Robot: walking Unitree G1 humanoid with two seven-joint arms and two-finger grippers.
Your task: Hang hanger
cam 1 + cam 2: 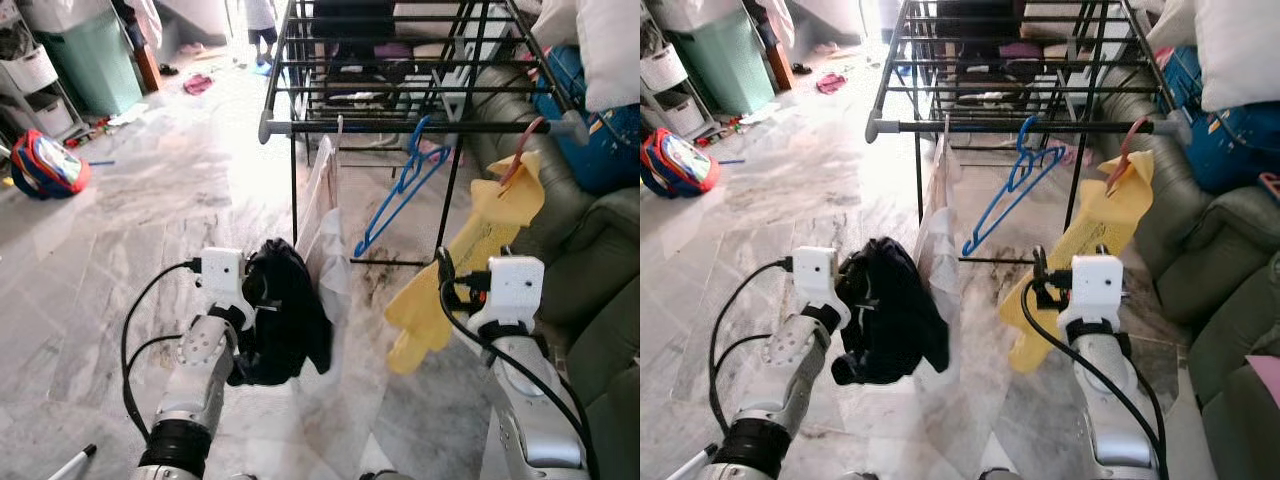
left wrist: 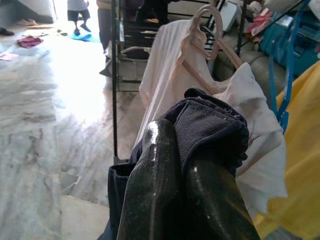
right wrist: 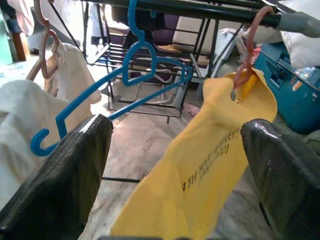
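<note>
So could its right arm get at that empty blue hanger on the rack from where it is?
Probably yes. The right gripper is open, and the blue hanger hangs just beyond it; only the yellow garment crowds its side.

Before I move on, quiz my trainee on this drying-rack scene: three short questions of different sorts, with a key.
1. True or false: the blue hanger carries a garment.
2. What does the left tool hold? A) yellow shirt B) dark garment C) white cloth
3. Fill in: the yellow shirt hangs from the rack bar on a ___ hanger.

Key: 1 false, it hangs bare. 2 B, dark garment. 3 reddish; the right tool stands open before it.
</note>
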